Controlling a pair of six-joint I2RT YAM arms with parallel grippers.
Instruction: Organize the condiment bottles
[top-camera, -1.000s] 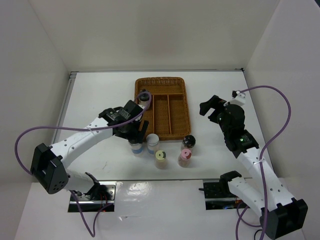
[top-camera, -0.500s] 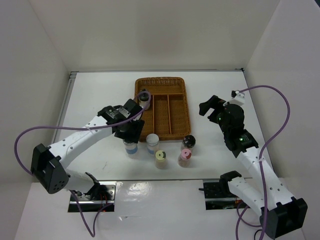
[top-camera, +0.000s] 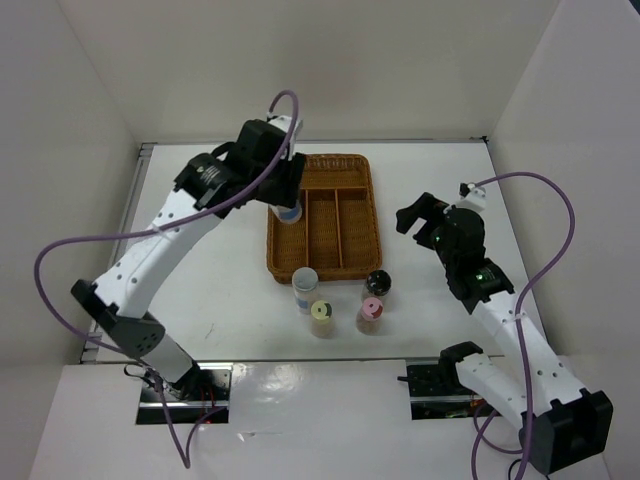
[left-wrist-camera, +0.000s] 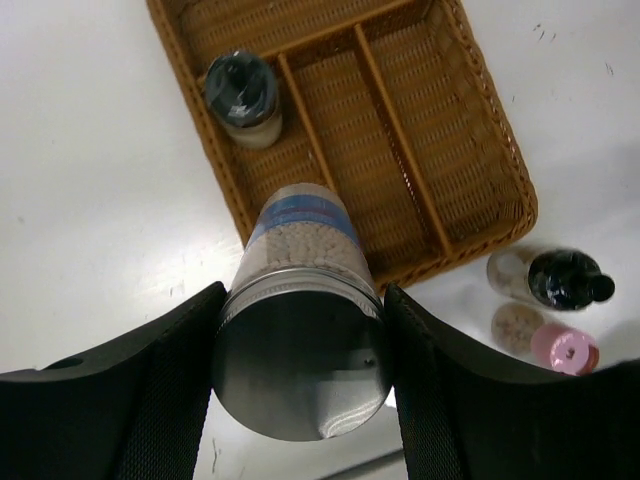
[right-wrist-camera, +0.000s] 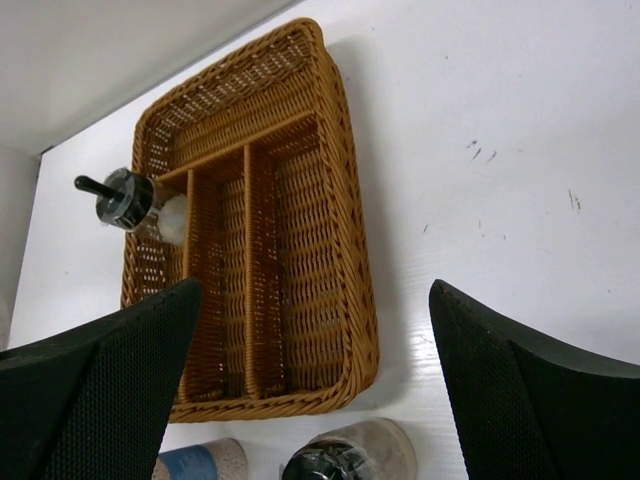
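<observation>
The silver-capped bottle (left-wrist-camera: 300, 330) has risen above the white table (top-camera: 230, 290).

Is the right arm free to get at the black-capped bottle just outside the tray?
Probably yes: the right gripper is open and empty, and bare table lies between it and the black-capped bottle.

Robot lab test cell, not a home or shop. Boxed in on three sides by plain white panels (top-camera: 300, 70). White tabletop (top-camera: 440, 170), lightly marked with scuffs (right-wrist-camera: 478, 150). Two white-and-black arms, left arm (top-camera: 150, 262) and right arm (top-camera: 505, 318), bolted at the near edge, with purple cables (top-camera: 574, 215) looping loose. Glossy mounting plate (top-camera: 320, 390) up front. Staged props only: wicker tray (top-camera: 355, 170), small shaker jars (top-camera: 322, 318).
</observation>
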